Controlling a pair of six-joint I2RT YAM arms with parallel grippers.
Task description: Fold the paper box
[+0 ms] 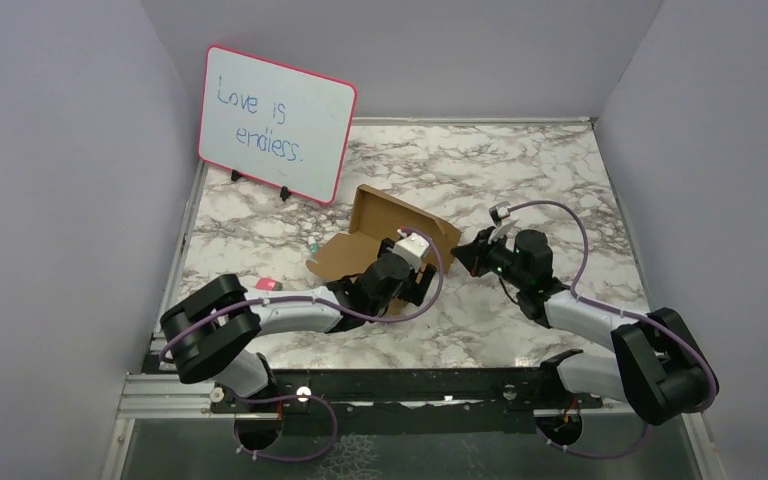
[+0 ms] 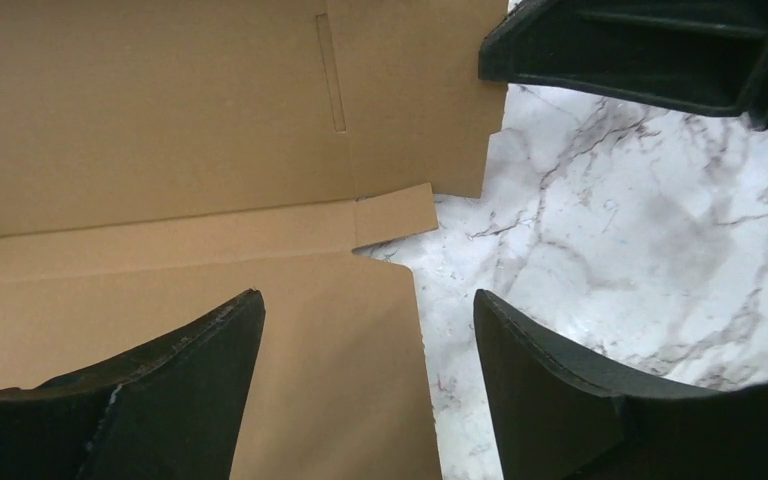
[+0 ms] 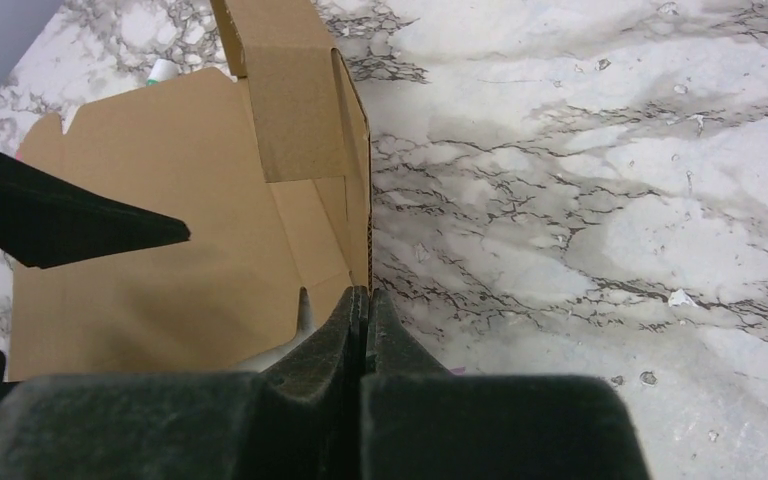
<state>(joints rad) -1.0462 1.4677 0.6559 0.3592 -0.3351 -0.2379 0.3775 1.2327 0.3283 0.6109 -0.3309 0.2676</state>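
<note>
Left tool (image 2: pixel 365 300) hangs with its jaws spread wide and nothing between them, one finger above a flat panel of the paper box (image 1: pixel 400 225) and the other above bare marble. Just to its right, the right tool (image 3: pixel 360 300) is clenched tight, its tips meeting the near end of the box's upright wall; whether cardboard is pinched there cannot be told. The box lies partly folded mid-way across the bench (image 1: pixel 520 170) between both tools, and beyond it, far left, a pink-framed whiteboard (image 1: pixel 275 125) stands propped.
</note>
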